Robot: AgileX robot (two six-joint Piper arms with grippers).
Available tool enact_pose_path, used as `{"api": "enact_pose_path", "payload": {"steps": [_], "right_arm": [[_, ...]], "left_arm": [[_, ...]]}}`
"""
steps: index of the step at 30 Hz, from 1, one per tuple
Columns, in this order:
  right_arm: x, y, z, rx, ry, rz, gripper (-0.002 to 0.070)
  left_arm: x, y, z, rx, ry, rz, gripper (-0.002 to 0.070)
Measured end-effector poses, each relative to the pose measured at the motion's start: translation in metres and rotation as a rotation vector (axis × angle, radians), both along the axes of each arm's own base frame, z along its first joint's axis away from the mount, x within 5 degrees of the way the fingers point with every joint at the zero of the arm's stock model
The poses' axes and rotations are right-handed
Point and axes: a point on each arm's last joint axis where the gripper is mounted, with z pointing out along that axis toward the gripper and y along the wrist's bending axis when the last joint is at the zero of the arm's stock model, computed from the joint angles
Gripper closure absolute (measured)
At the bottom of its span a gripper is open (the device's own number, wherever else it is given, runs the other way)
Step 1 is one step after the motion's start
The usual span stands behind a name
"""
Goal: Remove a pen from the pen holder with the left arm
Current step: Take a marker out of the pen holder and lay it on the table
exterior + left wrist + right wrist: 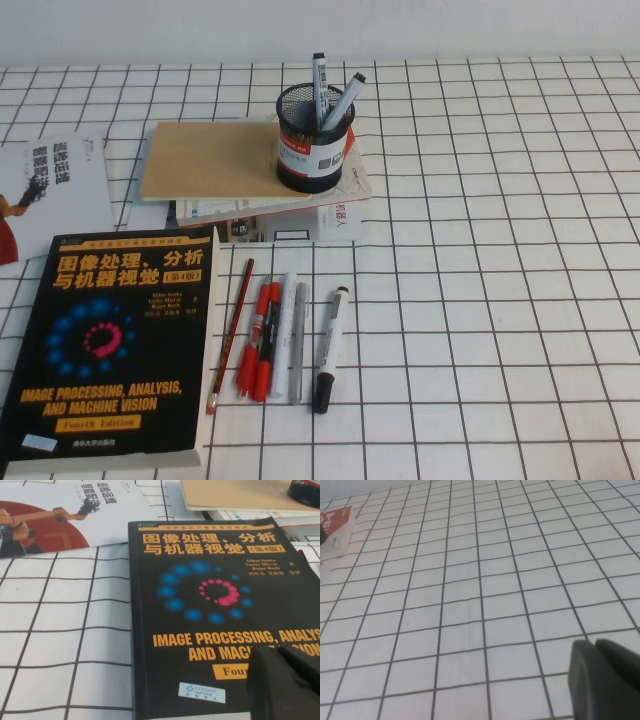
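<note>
A black mesh pen holder stands on a tan notebook at the back of the table, with two grey marker pens sticking out of it. Neither arm appears in the high view. In the left wrist view my left gripper is shut and empty, hovering over the near part of a black textbook. The holder's base just shows at that view's edge. My right gripper is shut with nothing in it, above bare checked tablecloth.
Several pens and a black-capped marker lie in a row beside the black textbook. A white booklet lies at the far left. Other books or booklets sit under the notebook.
</note>
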Motion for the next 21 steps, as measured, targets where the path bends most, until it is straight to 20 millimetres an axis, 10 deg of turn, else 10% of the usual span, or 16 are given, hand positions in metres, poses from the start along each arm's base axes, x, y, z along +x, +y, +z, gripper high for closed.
{"api": "enact_pose_path", "payload": {"steps": [21], "right_arm": [[0.000, 0.000, 0.000, 0.000, 0.000, 0.000, 0.0693]], "left_arm": [[0.002, -0.001, 0.010, -0.102, -0.108, 0.009, 0.0677]]}}
